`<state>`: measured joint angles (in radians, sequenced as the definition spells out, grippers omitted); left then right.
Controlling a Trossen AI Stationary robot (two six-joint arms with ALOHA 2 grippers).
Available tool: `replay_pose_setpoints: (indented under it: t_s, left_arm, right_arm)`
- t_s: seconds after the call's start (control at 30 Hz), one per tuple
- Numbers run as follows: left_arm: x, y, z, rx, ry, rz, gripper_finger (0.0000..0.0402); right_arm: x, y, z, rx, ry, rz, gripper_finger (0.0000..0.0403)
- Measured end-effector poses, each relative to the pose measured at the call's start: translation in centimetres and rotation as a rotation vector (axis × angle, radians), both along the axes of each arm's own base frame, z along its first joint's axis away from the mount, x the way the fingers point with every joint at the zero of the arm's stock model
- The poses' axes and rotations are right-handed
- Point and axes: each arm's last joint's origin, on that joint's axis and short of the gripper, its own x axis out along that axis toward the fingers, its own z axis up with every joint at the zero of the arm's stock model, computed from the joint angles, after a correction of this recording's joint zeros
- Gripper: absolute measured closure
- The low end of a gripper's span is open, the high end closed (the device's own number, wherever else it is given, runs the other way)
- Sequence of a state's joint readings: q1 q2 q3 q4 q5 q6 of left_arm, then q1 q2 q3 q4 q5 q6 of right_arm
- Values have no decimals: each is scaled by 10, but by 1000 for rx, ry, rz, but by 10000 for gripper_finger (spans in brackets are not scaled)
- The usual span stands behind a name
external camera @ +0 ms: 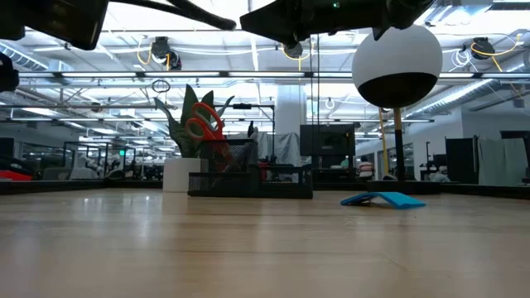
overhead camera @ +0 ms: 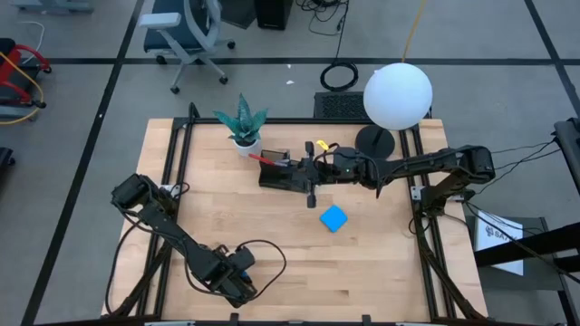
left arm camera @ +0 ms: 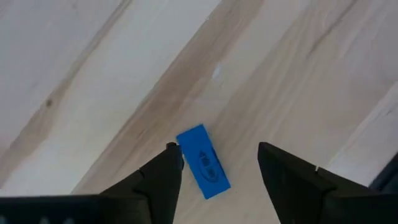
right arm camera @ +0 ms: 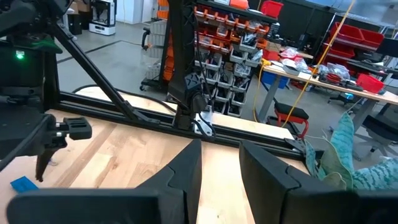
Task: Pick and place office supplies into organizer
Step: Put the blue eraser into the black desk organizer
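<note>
On the wooden desk (overhead camera: 272, 226), operator, you had the following items, listed from largest down.

Right arm: it reached across the far part of the desk from the right side, and its tool (overhead camera: 310, 172) hung directly over the organizer. In the right wrist view its two dark fingers (right arm camera: 186, 171) stood a narrow gap apart with nothing between them; you could read that tool as released and empty.

Left arm: it lay folded along the near left part of the desk, with its tool (overhead camera: 243, 282) low at the near edge. In the left wrist view its fingers (left arm camera: 163, 177) stood spread on either side of a tiny blue block (left arm camera: 203, 160), which lay flat on the wood. One fingertip sat just beside the block's end; the other stood clear of it. You had that tool parted, gripping nothing.

Round white lamp globe (overhead camera: 397, 94): over the far right corner, above its black base.

Green potted plant (overhead camera: 243, 124): at the far edge, just beside the organizer.

Organizer (overhead camera: 283, 173): black, near the far middle of the desk. Red-handled scissors (external camera: 202, 122) stood upright in its taller section.

Blue notepad (overhead camera: 334, 218): lying on the desk, near the organizer on its near right side, apart from it.
</note>
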<state>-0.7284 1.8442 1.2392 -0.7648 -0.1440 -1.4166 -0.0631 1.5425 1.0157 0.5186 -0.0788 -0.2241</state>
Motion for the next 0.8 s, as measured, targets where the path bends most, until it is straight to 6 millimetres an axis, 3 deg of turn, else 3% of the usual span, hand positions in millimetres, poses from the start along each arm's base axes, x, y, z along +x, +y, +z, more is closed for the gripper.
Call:
replay_pose_setpoints:
  t_s: [0.2, 0.5, 0.8]
  left_arm:
    - [1, -1, -4, -10, 1, 65, 199]
    - [5, -13, -39, -43, 113, 77, 221]
    - [4, -9, -42, -7, 141, 96, 220]
  right_arm:
    - [0, 0, 0, 14, 0, 0, 303]
    - [0, 7, -1, 5, 7, 20, 303]
    - [1, 9, 3, -11, -38, 27, 303]
